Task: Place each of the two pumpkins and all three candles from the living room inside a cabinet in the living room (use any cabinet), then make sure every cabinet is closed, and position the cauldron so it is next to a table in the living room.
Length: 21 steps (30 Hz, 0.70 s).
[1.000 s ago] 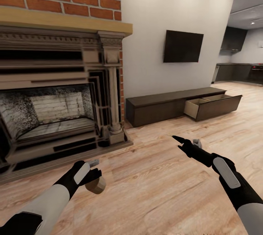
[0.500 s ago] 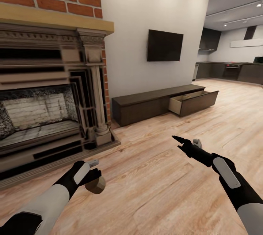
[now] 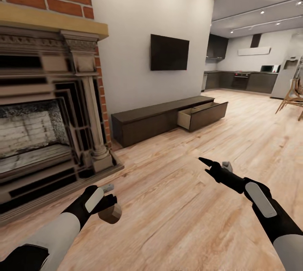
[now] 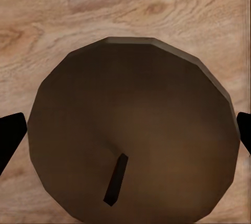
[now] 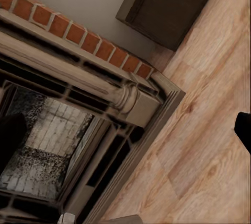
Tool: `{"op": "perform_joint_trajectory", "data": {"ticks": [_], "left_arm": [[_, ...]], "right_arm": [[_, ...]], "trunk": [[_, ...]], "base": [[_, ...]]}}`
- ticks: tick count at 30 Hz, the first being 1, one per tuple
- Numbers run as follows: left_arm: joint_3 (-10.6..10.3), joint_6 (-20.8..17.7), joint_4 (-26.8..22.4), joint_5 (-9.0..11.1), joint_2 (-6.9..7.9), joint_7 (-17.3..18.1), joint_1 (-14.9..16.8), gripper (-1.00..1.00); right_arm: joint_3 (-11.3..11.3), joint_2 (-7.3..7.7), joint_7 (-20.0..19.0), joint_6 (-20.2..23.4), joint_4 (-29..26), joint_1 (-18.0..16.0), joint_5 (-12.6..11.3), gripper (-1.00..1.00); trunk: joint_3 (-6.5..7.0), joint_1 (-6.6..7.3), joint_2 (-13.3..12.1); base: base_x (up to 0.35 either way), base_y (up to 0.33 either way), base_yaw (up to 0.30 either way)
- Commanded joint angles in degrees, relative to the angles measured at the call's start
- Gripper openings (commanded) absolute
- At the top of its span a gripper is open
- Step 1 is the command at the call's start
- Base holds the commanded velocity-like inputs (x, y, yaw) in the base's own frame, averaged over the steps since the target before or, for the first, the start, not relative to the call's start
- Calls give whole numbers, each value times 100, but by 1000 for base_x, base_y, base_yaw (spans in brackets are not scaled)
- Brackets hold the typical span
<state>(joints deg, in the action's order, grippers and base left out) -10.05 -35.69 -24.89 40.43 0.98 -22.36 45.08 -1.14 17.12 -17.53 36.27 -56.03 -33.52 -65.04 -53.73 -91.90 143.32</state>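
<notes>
Head view gives me one stubby brown faceted candle (image 3: 110,213) pinched in my left gripper (image 3: 108,204), my right gripper (image 3: 203,166) spread over grainy wood floor (image 3: 176,216).

View has swung right; cabinet (image 3: 168,120) sits further left

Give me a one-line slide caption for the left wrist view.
Left claw gripping a brown candle, wick facing the camera, above wood floor.
</notes>
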Motion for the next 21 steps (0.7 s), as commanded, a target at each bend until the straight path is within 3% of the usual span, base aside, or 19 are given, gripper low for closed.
{"op": "perform_joint_trajectory", "data": {"ticks": [1,21], "left_arm": [[-48,-17,-16,53,8,-67,1,-100],[-59,-17,-16,53,8,-67,1,-100]], "right_arm": [[-9,3,-10,10,14,-5,-17,100],[-5,2,-14,-1,125,-5,-17,100]], "trunk": [[-6,1,3],[-6,1,3]], "base": [[0,0,-278],[0,0,-278]]}}
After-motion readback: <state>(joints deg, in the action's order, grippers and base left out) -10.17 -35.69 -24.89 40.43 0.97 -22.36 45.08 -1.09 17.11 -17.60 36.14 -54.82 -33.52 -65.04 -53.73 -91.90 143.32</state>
